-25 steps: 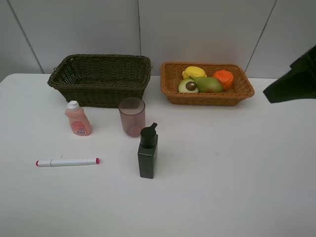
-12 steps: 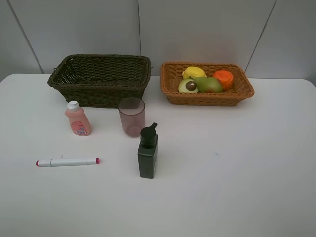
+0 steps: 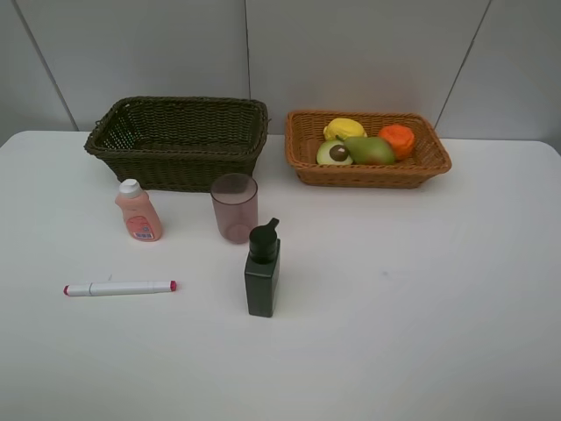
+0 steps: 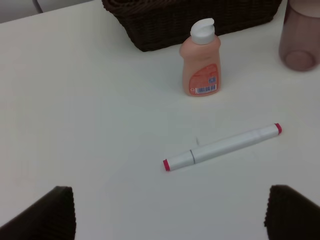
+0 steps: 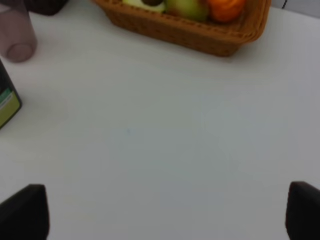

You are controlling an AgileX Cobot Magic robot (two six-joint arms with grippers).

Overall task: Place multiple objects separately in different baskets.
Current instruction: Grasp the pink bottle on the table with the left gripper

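The orange-tan basket [image 3: 436, 156] at the back right holds the lemon [image 3: 343, 128], orange [image 3: 398, 139], pear [image 3: 372, 150] and avocado half [image 3: 334, 153]. The dark olive-brown basket [image 3: 175, 153] at the back left is empty. On the table stand the peach-pink bottle [image 3: 138, 211], the pinkish cup [image 3: 234, 207] and the dark pump bottle [image 3: 262, 269]; the marker [image 3: 119, 288] lies flat. Neither arm shows in the exterior view. My left gripper [image 4: 170, 212] is open short of the marker [image 4: 222, 146]. My right gripper [image 5: 167, 212] is open over bare table.
The white table [image 3: 421, 298] has a rear edge behind the baskets against a grey panelled wall [image 3: 351, 53]. The left wrist view also shows the bottle [image 4: 201, 59], the cup [image 4: 300, 32] and the dark basket [image 4: 185, 17].
The right arm, seen at the right edge one second ago, has withdrawn out of the exterior view. The objects have not moved.
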